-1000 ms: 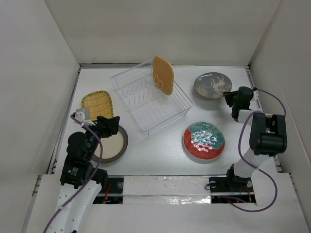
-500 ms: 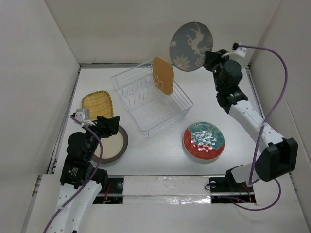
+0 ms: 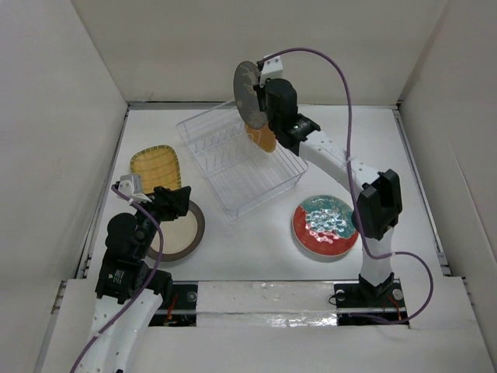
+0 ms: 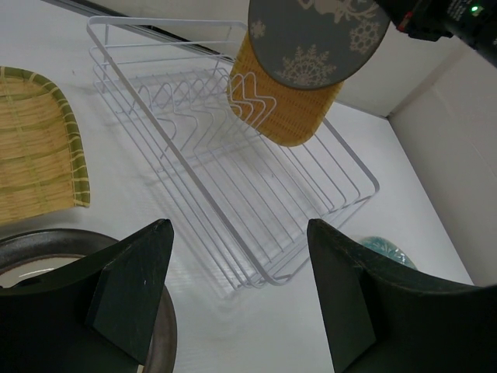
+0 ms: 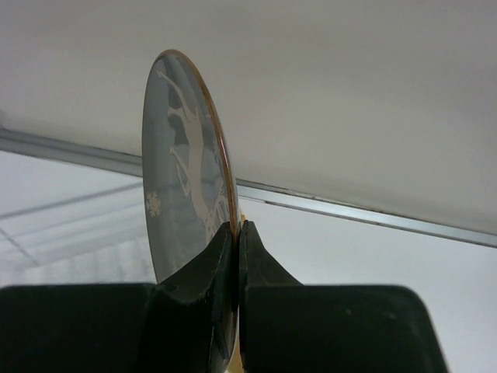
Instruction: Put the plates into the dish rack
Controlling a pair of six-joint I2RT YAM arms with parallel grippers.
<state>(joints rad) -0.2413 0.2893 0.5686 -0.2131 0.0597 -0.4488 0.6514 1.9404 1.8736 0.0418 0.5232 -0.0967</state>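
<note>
- Right gripper (image 5: 235,233) clamped on the rim of the dark grey plate (image 5: 182,171). The plate is held on edge in the air over the far side of the dish rack (image 3: 241,175). Its lower rim is hidden between the fingers.
- Orange plate (image 4: 291,116) stands upright in the dish rack. The grey plate covers its top edge; which slot it sits in is not legible.
- Left gripper (image 4: 237,233) has jaws spread wide with nothing between them. It is near-left of the dish rack, over the brown-rimmed cream plate (image 3: 186,229), which the arm half hides.
- Yellow ribbed plate (image 3: 155,167) lies flat, left of the dish rack. The left wrist view cuts it off.
- Red-rimmed teal plate (image 3: 326,225) lies flat, near-right of the dish rack.
</note>
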